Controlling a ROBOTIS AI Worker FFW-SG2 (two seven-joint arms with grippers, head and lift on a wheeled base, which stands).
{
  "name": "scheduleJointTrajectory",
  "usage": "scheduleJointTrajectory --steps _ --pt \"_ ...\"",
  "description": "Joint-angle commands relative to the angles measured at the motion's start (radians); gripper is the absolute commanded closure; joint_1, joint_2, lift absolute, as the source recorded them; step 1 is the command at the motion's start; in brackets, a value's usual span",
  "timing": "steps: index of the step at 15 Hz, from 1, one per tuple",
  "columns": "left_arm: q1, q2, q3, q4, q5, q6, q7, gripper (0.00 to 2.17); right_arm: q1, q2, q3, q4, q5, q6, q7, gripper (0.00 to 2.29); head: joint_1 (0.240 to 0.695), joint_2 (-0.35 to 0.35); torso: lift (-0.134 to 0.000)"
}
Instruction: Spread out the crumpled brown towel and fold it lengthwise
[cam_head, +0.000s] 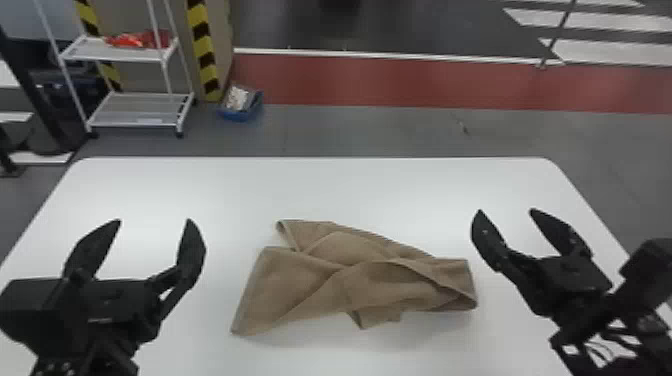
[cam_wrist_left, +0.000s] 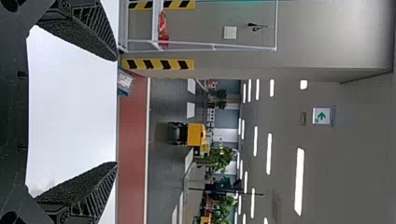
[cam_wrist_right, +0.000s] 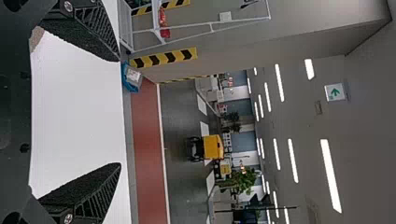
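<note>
White table (cam_head: 320, 187): open strip along far side, passable gap between left gripper (cam_head: 154, 220) and towel (cam_head: 300, 280), tighter gap between towel and right gripper (cam_head: 506, 210). Rumpled towel blocks middle.

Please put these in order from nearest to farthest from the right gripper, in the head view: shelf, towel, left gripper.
1. Towel: just left of the right gripper.
2. Left gripper: over the table, left side.
3. Shelf: beyond the table, far left.
</note>
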Motion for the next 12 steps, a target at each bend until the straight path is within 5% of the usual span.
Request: scheduleJointTrajectory --steps 1,12 --pt "-0.014 0.0 -0.013 0.011 -0.033 -0.022 0.025 0.09 0.0 0.002 0.031 -0.047 0.03 0.088 -0.033 0.09 0.695 -0.053 -0.124" --pt "-0.003 0.011 -0.013 0.015 -0.045 -0.098 0.04 0.09 0.059 0.002 0.035 -0.076 0.029 -0.032 0.011 0.19 0.695 -0.008 -0.124"
